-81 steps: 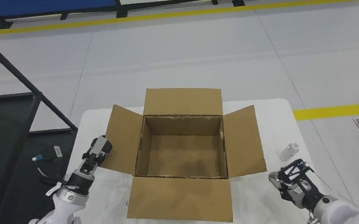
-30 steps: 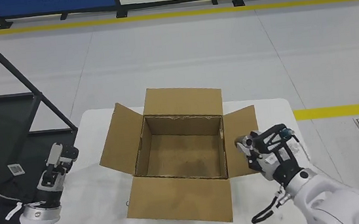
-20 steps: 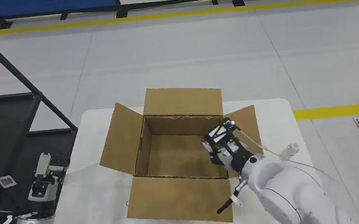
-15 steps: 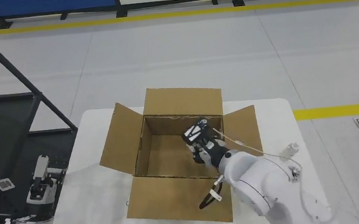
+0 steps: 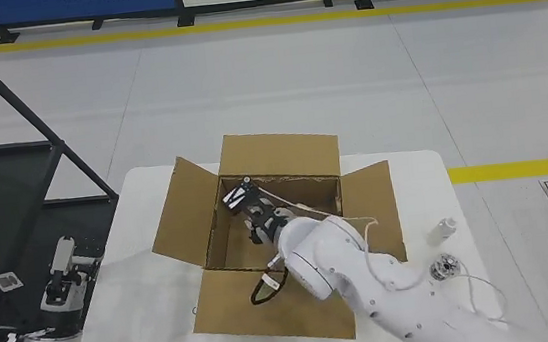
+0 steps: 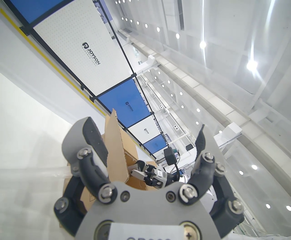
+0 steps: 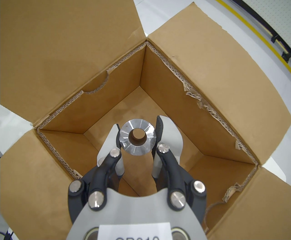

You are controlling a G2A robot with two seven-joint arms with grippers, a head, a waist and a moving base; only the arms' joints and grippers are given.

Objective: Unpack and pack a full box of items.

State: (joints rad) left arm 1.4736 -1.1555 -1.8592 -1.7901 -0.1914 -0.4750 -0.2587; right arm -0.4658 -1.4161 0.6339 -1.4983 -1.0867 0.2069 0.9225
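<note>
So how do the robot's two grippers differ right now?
The right gripper is shut on a metal ring; the left gripper is open and holds nothing. The right gripper points down into the open cardboard box; the left gripper tilts up toward the ceiling. The right gripper hangs over the box's inside; the left gripper is well off to the box's side. Both have the same two-fingered build with dark pads.

From above, the right arm (image 5: 335, 257) hides part of the box (image 5: 278, 155) floor. A pale item (image 5: 444, 230) and a round item (image 5: 444, 270) (both beside the box) are too small to name.
</note>
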